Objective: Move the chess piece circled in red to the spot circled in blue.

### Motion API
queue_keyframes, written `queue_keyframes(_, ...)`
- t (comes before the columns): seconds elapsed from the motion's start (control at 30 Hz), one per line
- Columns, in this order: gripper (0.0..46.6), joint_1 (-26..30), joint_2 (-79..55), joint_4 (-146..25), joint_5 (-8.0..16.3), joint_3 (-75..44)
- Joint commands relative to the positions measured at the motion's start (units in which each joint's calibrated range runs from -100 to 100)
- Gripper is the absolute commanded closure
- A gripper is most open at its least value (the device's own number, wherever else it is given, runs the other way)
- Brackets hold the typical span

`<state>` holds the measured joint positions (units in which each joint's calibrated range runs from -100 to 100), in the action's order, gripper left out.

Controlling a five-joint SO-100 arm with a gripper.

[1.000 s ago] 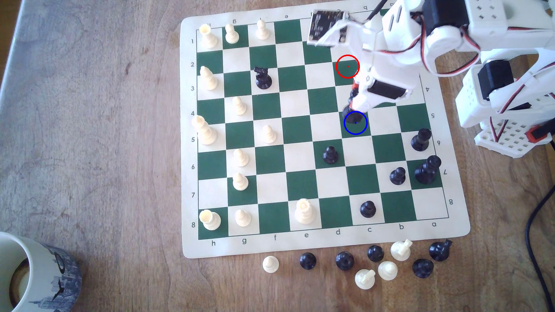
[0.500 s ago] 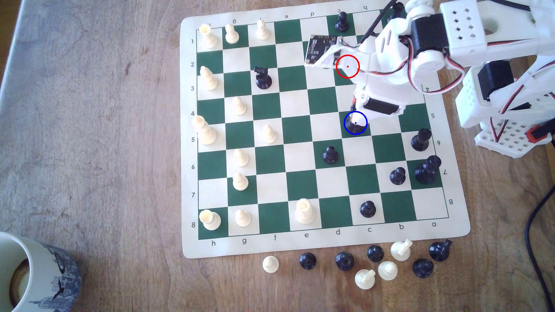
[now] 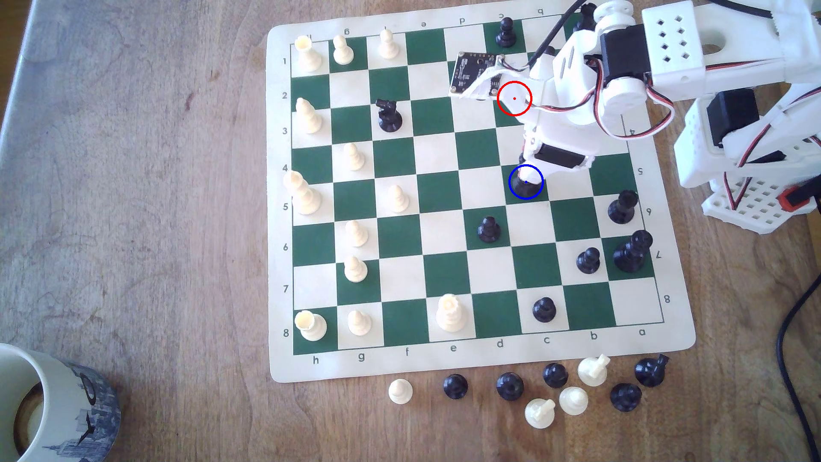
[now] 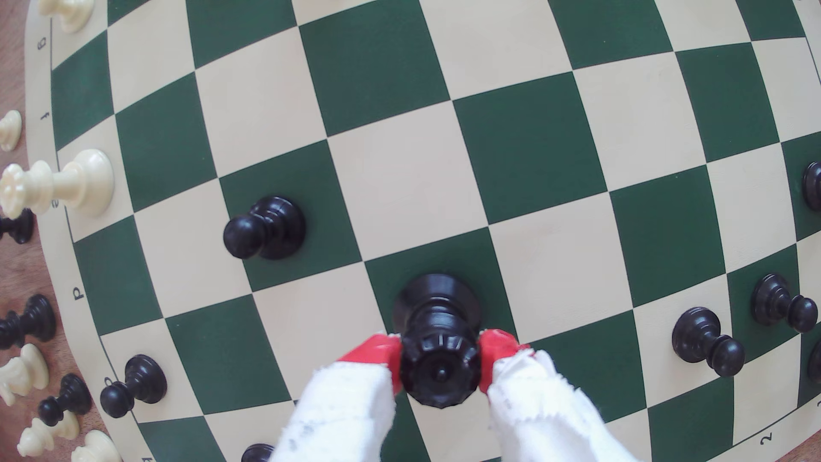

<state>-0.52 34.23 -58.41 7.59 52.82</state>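
The chess piece [image 4: 437, 306] is a tall glossy black piece with a notched round crown. Its wide base rests on a dark green square. My gripper [image 4: 440, 362] is shut on the crown, with one red fingertip [image 4: 373, 353] on each side. In the exterior view the gripper [image 3: 527, 172] reaches down into the blue ring. The piece's dark base [image 3: 523, 189] shows inside that ring, on the spot [image 3: 539, 198]. The red ring [image 3: 514, 98] lies two squares away, and the white arm partly covers it.
A black pawn [image 3: 488, 229] stands diagonally one square from the spot. Black pieces [image 3: 624, 206] line the exterior view's right side and white pieces [image 3: 355, 268] its left. A black knight [image 3: 389, 116] stands near the white pieces. Captured pieces [image 3: 555, 391] lie off the mat, and a mug [image 3: 53, 408] sits at the corner.
Over the last second the arm carried the piece down toward the blue ring and its base came to sit inside it. The last half second shows almost no movement.
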Motion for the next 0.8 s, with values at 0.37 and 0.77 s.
queue_keyframes(0.37, 46.4, -0.8, -0.8, 2.0, -0.7, -0.5)
queue_keyframes(0.77, 33.8, -1.8, -0.9, 1.5, -0.9, -1.1)
